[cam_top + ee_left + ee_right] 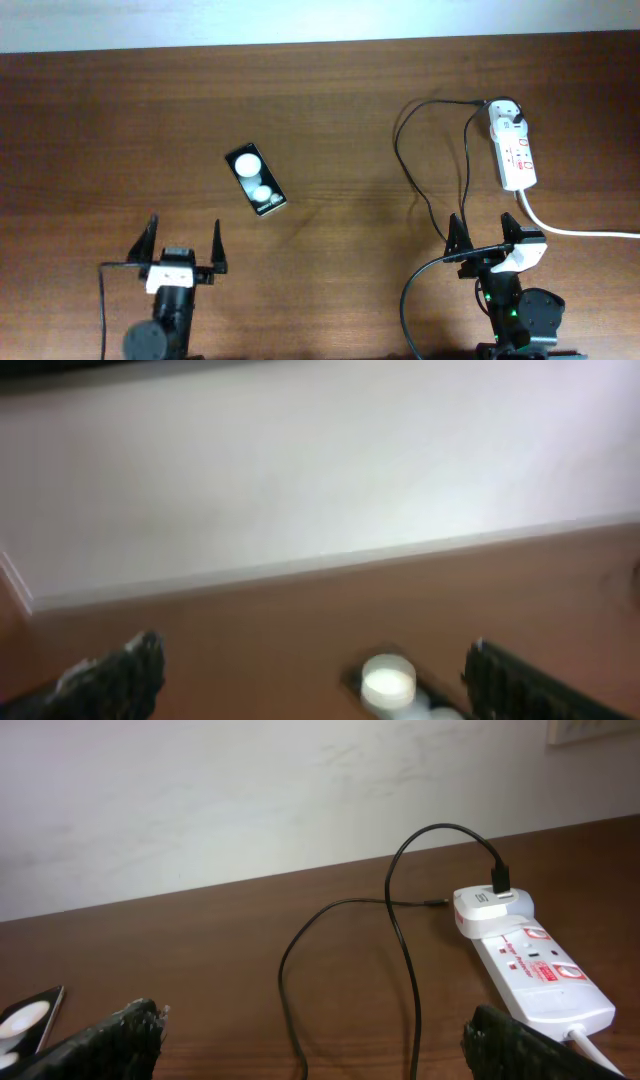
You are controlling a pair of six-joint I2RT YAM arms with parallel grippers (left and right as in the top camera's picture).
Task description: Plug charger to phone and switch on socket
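The phone (257, 180), black with two white round patches, lies flat left of the table's centre; it also shows in the left wrist view (389, 684) and at the right wrist view's left edge (27, 1018). The white socket strip (514, 150) lies at the far right (531, 976). The charger cable (402, 150) has its black plug head (501, 880) in the strip's far end. It loops toward my right gripper, and its tip (435, 903) lies beside the strip. My left gripper (183, 242) (315, 680) is open and empty, near of the phone. My right gripper (480, 233) (315, 1025) is open, over the cable loop.
The strip's thick white cord (585, 231) runs off to the right edge. A pale wall borders the table's far edge (300, 42). Black arm cables hang at the near edge by each arm base.
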